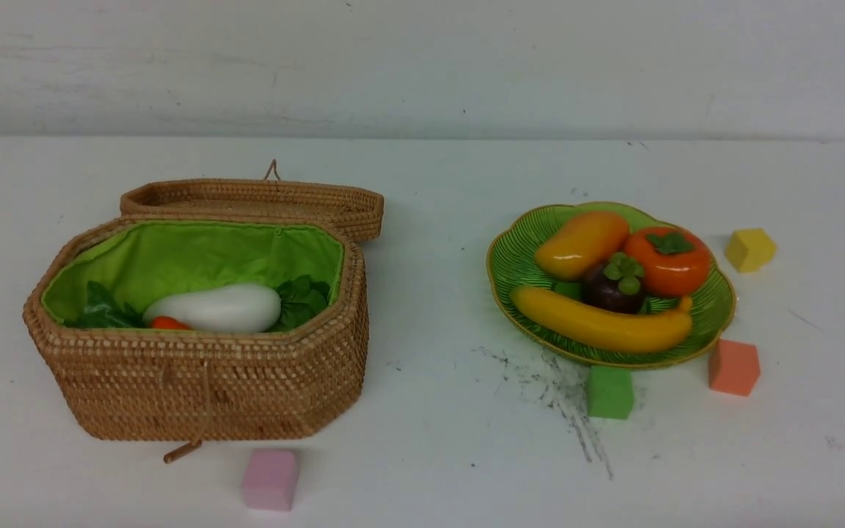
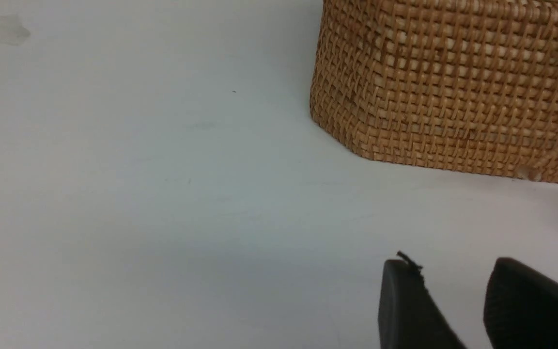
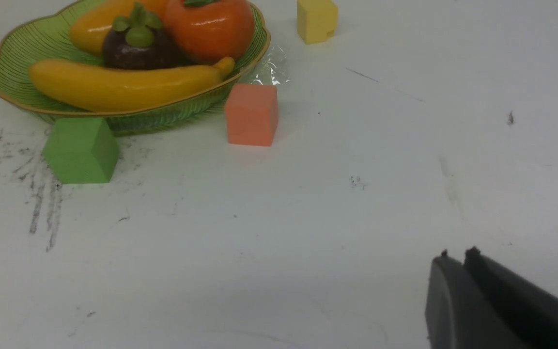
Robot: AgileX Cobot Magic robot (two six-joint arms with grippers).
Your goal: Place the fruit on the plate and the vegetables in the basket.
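Note:
The green plate (image 1: 510, 258) on the right holds the yellow banana (image 1: 598, 323), the mango (image 1: 581, 244), the orange persimmon (image 1: 669, 262) and the dark mangosteen (image 1: 617, 284). The open wicker basket (image 1: 210, 381) on the left holds the white radish (image 1: 216, 308) and the carrot (image 1: 167, 323), mostly hidden behind the rim. Neither gripper shows in the front view. My left gripper (image 2: 451, 265) is open and empty over bare table beside the basket wall (image 2: 453, 87). My right gripper (image 3: 457, 256) is shut and empty, away from the plate (image 3: 12, 53) and banana (image 3: 119, 87).
Foam cubes lie around the plate: green (image 1: 609, 392) in front, orange (image 1: 733, 367) at front right, yellow (image 1: 750, 249) at the right. A pink cube (image 1: 270, 479) sits in front of the basket. The basket lid (image 1: 261, 198) lies open behind. Dark scuff marks (image 1: 562, 396) cross the table.

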